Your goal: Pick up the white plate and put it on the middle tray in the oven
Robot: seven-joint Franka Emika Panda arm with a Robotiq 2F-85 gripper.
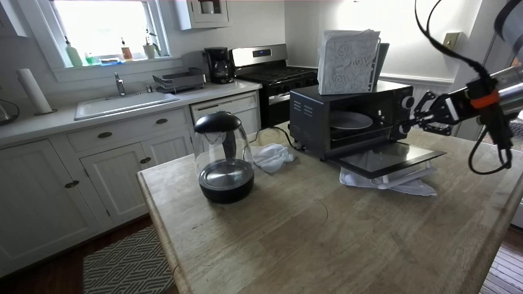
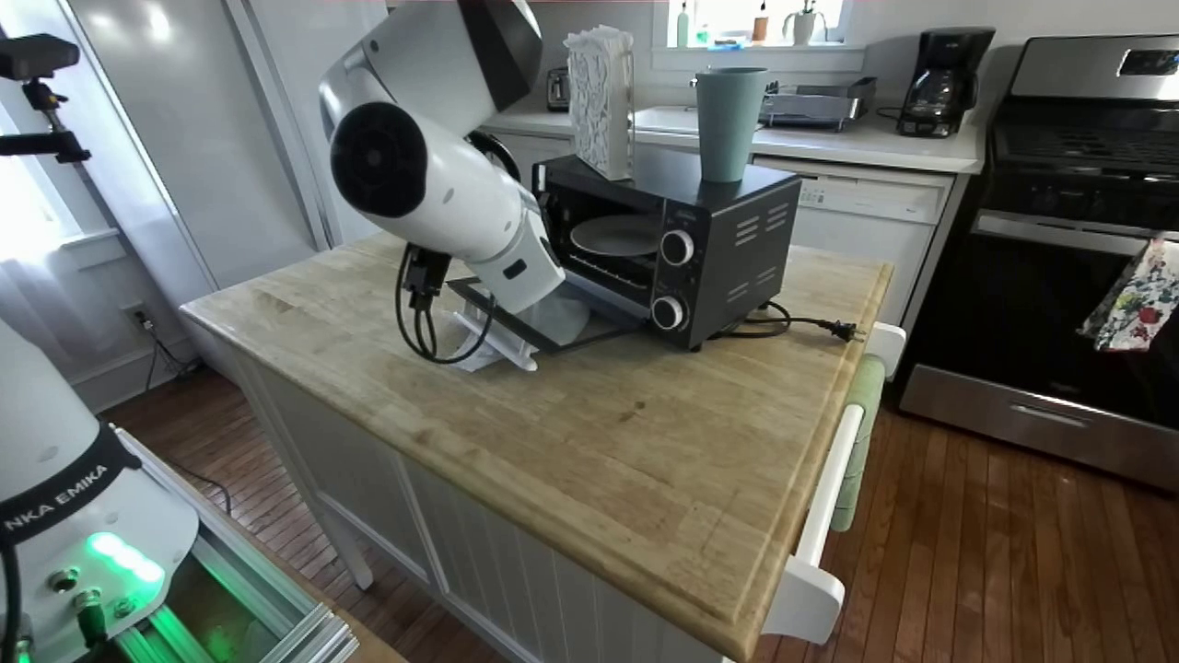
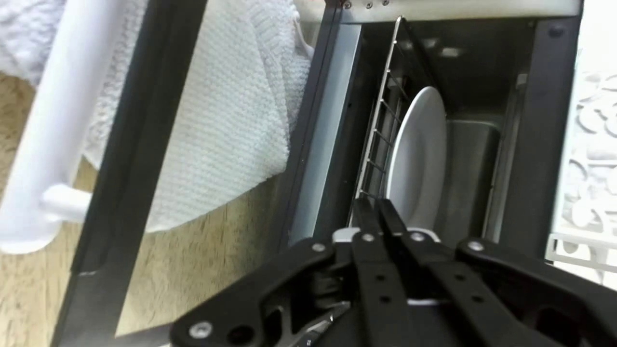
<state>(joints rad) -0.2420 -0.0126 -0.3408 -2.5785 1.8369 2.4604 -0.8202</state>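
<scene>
The white plate (image 1: 351,121) lies flat inside the black toaster oven (image 1: 308,122), on or just above the wire rack. It also shows inside the oven in an exterior view (image 2: 615,236) and in the wrist view (image 3: 418,154), where the picture is turned sideways. The oven's glass door (image 1: 388,157) is open and down. My gripper (image 1: 404,123) is in front of the oven, near the control panel and knobs. In the wrist view my fingertips (image 3: 376,202) are nearly together with nothing seen between them; they overlap the plate's near edge, but the plate looks free of them.
A napkin holder (image 1: 349,61) and a green cup (image 2: 728,124) stand on the oven. A towel (image 3: 231,120) and a white bar (image 3: 62,120) lie under the door. A glass kettle (image 1: 224,163) stands on the wooden table (image 1: 286,228). A power cord (image 2: 792,320) lies beside the oven.
</scene>
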